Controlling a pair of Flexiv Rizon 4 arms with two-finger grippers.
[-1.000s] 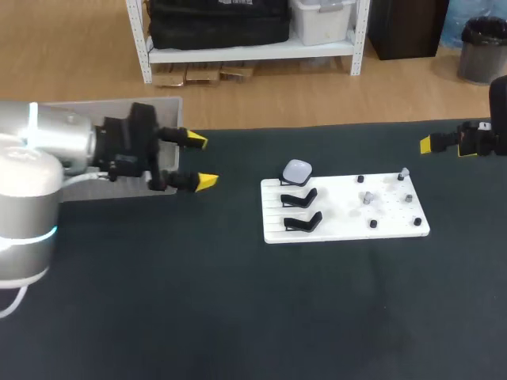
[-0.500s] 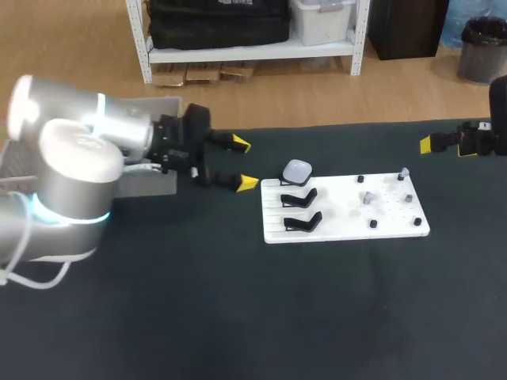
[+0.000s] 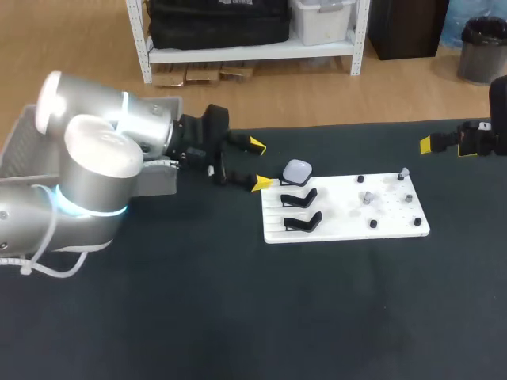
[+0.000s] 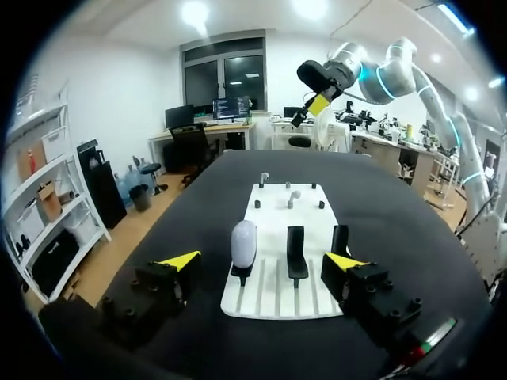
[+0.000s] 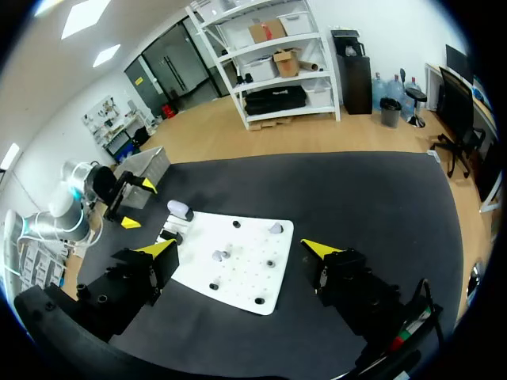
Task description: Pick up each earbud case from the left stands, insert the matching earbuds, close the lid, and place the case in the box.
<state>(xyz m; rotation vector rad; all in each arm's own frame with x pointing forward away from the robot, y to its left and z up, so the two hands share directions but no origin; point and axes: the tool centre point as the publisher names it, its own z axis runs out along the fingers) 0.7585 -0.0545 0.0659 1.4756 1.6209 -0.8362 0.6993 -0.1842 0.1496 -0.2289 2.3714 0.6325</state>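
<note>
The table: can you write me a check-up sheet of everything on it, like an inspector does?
Surface: dark table, with a white board lying on it.
Job's things: one pale earbud case on the farthest stand; two black stands empty; small pale pieces, likely earbuds, on the board; grey box at the left edge.
Clutter: nothing seen.
Grippers: left pincer open, beside the board, apart from the case; right pincer open, at the table's right edge, holding nothing.
Cables: pale cable by the left arm.
Surroundings: white shelf unit with a black bag and boxes, and a grey bin, beyond the table.
</note>
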